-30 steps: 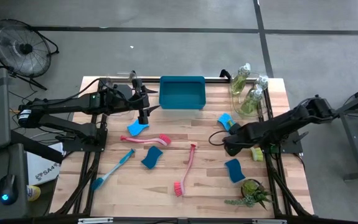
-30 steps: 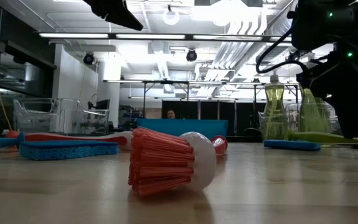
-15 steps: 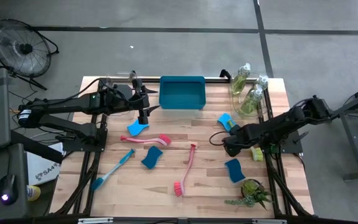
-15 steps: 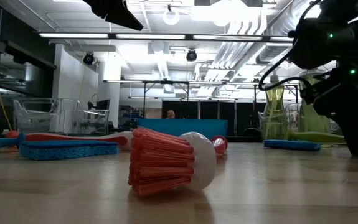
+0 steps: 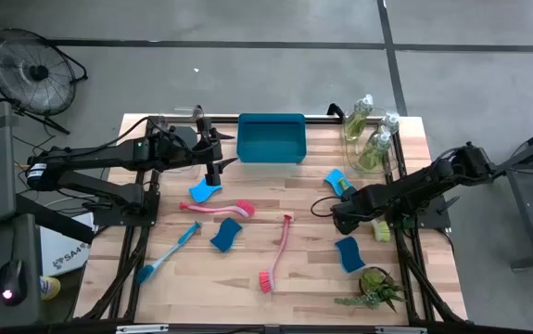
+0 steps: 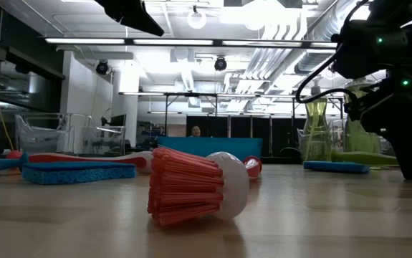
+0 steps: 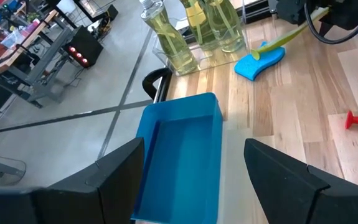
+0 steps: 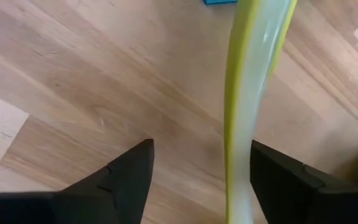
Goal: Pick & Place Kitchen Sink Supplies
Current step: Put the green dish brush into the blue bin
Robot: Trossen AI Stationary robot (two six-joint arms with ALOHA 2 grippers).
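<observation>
R gripper [image 5: 343,221] low over the table [image 5: 312,278] on the right side, fingers spread wide, holding nothing; yellow-green brush [image 8: 244,93] handle lies between them, a slim, glossy, pale-centred strip w/ a brighter green edge. Its head [image 5: 383,229] sticks out beside the arm, near a blue sponge [image 5: 348,253]. L gripper [image 5: 213,173] hovers beside the blue tray [image 5: 271,139], fingers apart, empty.
</observation>
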